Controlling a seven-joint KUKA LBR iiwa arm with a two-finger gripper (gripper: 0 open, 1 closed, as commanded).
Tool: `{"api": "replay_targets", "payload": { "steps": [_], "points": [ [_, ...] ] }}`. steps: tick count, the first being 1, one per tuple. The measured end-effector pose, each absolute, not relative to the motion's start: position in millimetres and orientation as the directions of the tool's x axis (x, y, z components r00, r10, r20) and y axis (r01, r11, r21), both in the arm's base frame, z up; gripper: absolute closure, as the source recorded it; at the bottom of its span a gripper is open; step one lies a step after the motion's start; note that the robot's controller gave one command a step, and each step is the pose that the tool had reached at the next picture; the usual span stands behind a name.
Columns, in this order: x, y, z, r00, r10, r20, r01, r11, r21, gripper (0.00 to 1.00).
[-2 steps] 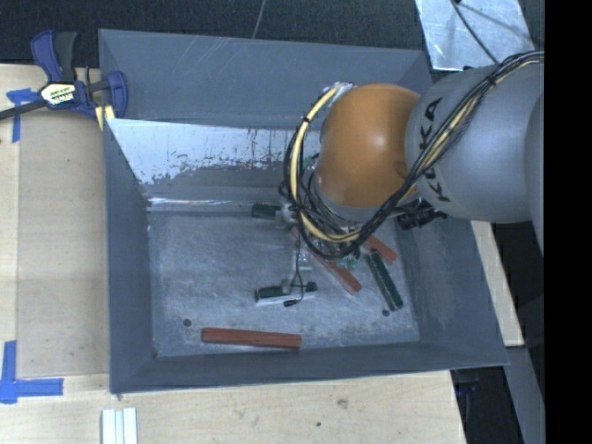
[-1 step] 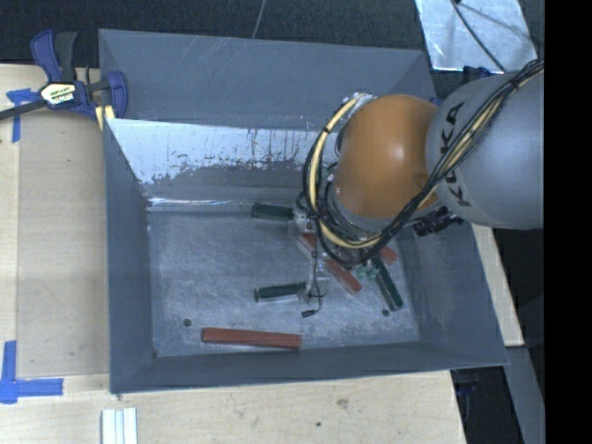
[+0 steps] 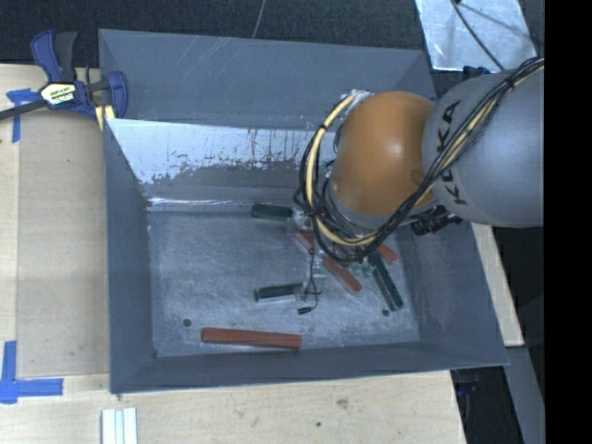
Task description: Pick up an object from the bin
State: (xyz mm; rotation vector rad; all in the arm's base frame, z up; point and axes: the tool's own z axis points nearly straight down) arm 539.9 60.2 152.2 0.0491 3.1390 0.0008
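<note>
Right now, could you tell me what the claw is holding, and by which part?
It cannot be told: the claw sits at the right end of a small dark bar.

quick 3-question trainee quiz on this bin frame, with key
1. True or false: the long red-brown stick lies along the near wall of the bin, apart from the gripper.
2. Which thing lies nearest the gripper? A) the small dark piece just left of it in the view; B) the dark piece by the far wall; C) the red-brown stick.
3. Fill in: the heap of red, green and dark sticks lies on the gripper's ____ side in the view.
Key: 1 true; 2 A; 3 right.
</note>
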Motion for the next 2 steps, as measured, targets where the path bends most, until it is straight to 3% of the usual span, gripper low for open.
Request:
{"api": "replay_targets", "payload": {
  "steps": [1, 2],
  "points": [
    [543.3, 60, 81, -0.999, 0.035, -0.007, 0.035, 0.999, 0.001, 0.0],
    [548.5, 59, 60, -0.998, 0.045, -0.041, 0.045, 0.999, 0.008, 1.0]
  ]
}}
